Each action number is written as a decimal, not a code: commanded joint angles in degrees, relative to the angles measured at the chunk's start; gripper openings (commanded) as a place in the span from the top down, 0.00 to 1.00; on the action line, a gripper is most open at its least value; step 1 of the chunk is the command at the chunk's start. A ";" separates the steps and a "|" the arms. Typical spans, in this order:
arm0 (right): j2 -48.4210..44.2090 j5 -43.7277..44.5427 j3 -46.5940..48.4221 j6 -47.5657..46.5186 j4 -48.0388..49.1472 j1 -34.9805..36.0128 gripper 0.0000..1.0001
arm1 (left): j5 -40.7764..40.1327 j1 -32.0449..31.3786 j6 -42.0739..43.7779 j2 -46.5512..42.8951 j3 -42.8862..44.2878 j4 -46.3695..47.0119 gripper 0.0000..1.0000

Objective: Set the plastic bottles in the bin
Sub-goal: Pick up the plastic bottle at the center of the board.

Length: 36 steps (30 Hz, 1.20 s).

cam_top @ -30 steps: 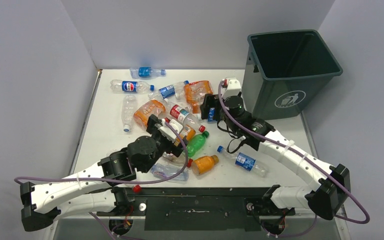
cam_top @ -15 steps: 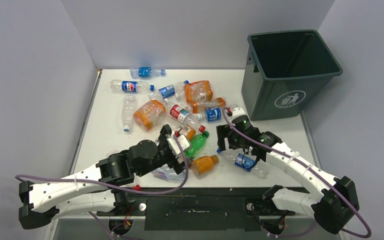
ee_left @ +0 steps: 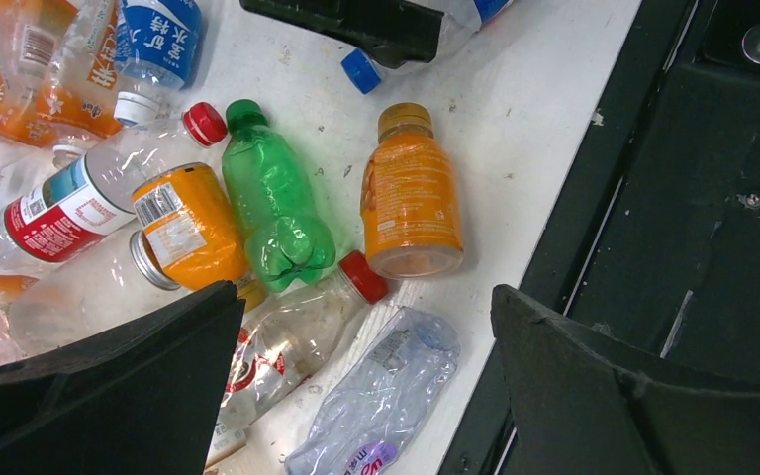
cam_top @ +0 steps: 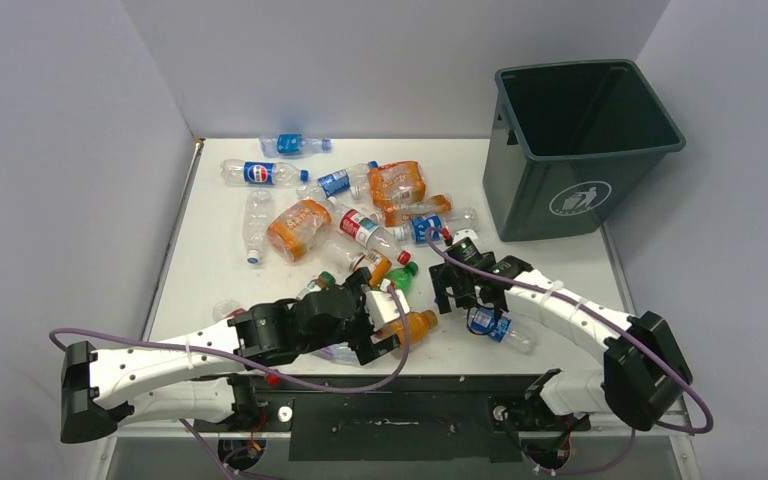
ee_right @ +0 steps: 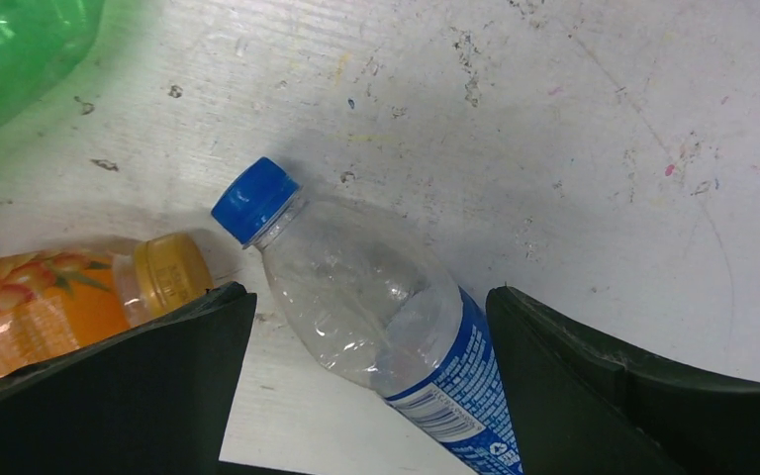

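Note:
Several plastic bottles lie scattered on the white table (cam_top: pixel 220 265). My right gripper (cam_top: pixel 468 303) is open low over a clear bottle with a blue cap and blue label (ee_right: pixel 376 307), its fingers (ee_right: pixel 109 386) on either side and not touching it. My left gripper (cam_top: pixel 380 322) hangs open over the near pile. Below it are a crushed clear bottle (ee_left: pixel 386 396) and a clear red-capped bottle (ee_left: pixel 287 341). An orange bottle (ee_left: pixel 411 198) and a green bottle (ee_left: pixel 277 208) lie just beyond. The dark bin (cam_top: pixel 560 200) stands at the far right.
More bottles, clear, orange and blue-labelled, cluster at the far middle of the table (cam_top: pixel 360 195). The black base rail (ee_left: pixel 673 198) runs along the table's near edge, right beside the crushed bottle. Grey walls close in the left, back and right.
My right gripper has come from the far pile beside the bin toward me and down over the blue-labelled bottle. My left gripper has slid toward the near edge, over the orange and crushed bottles.

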 commanded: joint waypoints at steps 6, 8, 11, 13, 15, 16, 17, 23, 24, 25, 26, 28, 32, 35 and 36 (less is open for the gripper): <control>6.28 3.78 1.23 -0.71 4.69 0.45 0.09 | 0.95 -1.15 0.35 -0.85 2.11 1.75 0.04; 7.32 4.74 1.01 -0.07 5.68 0.37 0.08 | 1.03 -1.31 0.44 -0.54 2.16 1.82 0.04; 8.81 3.50 0.70 -0.20 7.63 0.05 0.03 | 1.05 -1.49 0.41 -0.15 2.29 1.69 0.04; 9.98 2.53 0.82 -0.52 8.72 -0.13 0.03 | 0.89 -1.59 0.44 -0.21 2.25 1.74 0.04; 10.79 1.43 0.87 -0.80 9.84 -0.43 0.10 | 0.58 -1.60 0.49 -0.42 2.12 1.98 0.04; 10.98 1.09 0.83 -0.80 10.25 -0.49 0.14 | 0.41 -1.60 0.53 -0.54 2.01 2.15 0.04; 11.04 0.74 0.71 -0.80 10.86 -0.58 0.21 | 0.24 -1.60 0.53 -0.63 1.91 2.28 0.04; 9.95 2.13 0.04 -0.53 12.41 -0.94 0.50 | -0.57 -1.66 0.70 -0.96 1.47 2.94 0.04; 9.42 2.52 0.12 -0.58 12.36 -1.05 0.53 | -0.68 -1.68 0.71 -0.98 1.46 3.00 0.04; 8.88 2.79 0.28 -0.56 12.33 -1.21 0.57 | -0.77 -1.68 0.75 -1.00 1.39 3.13 0.04; 8.33 2.95 0.52 -0.61 12.26 -1.45 0.59 | -0.91 -1.68 0.70 -1.04 1.37 3.31 0.04; 7.18 3.08 1.03 -0.78 11.95 -1.79 0.65 | -1.43 -1.68 0.71 -1.05 1.32 3.65 0.03; 5.26 2.83 3.36 -1.23 11.21 -2.02 0.82 | -3.09 -1.68 0.65 -1.71 0.90 4.91 0.03; 4.54 2.57 5.41 -1.24 10.11 -2.10 0.95 | -4.04 -1.66 0.62 -2.80 0.39 6.10 0.03; 4.28 2.51 6.09 -1.12 9.73 -2.07 0.95 | -4.36 -1.68 0.62 -3.11 0.28 6.47 0.02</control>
